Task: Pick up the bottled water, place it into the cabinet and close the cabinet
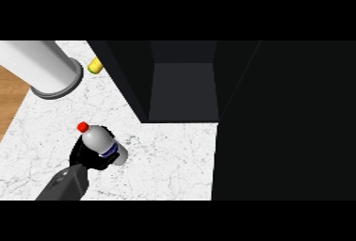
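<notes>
Item 1: white marble-patterned table [173, 155], grey-veined, filling the lower left and centre of the head view; a strip of brown wooden floor [10, 94] shows past its left edge.

Item 2: clear plastic water bottle [103, 143] with red cap [83, 126] and a dark blue label band. It is tilted, cap toward the upper left, base toward the lower right, over the table's left part, near the cabinet's front corner but apart from it.

Item 3: left hand [90, 157], black, on a grey forearm [66, 183] entering from the lower left edge. Its fingers are curled round the bottle's lower body from the left and beneath; part of the hand is hidden behind the bottle.

Item 4: black cabinet [184, 80], standing open, its dark interior visible at upper centre; a broad black door panel [285, 122] covers the right side of the view.

Item 5: large white cylinder with grey rim [45, 66], upper left, lying at a slant across the table's edge.

Item 6: small yellow object [94, 66], just right of the cylinder, close to the cabinet's left wall; its kind cannot be told.
</notes>
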You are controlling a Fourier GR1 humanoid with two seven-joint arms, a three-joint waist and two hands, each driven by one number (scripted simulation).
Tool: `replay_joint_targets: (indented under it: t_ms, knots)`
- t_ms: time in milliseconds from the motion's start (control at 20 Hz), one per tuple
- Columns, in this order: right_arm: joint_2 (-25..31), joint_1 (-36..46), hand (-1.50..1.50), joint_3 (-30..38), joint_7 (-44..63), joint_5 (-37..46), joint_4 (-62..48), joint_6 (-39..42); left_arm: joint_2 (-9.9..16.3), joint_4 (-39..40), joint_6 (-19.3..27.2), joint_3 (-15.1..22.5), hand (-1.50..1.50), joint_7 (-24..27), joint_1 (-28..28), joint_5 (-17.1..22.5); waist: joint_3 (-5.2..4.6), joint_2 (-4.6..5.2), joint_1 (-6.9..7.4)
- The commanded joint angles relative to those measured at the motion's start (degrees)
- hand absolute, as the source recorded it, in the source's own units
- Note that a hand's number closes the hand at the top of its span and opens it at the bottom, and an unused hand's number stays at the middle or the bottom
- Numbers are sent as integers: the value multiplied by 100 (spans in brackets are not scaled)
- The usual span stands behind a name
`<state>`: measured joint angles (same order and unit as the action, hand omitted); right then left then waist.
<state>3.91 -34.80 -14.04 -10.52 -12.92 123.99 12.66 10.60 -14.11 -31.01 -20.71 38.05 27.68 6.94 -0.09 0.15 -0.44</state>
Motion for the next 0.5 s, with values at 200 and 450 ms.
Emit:
replay_joint_targets:
  t_ms: [200, 450]
  knots:
    - [159, -352, -150, 112, -515, -229, -194, 369, -219, -340, -412, -327, 150, 558, -453, 542, 7, -20, -36]
    - [177, -477, -150, 1, -381, 72, 86, 171, -406, -1112, -519, -159, 150, 49, -771, 775, 14, -45, 34]
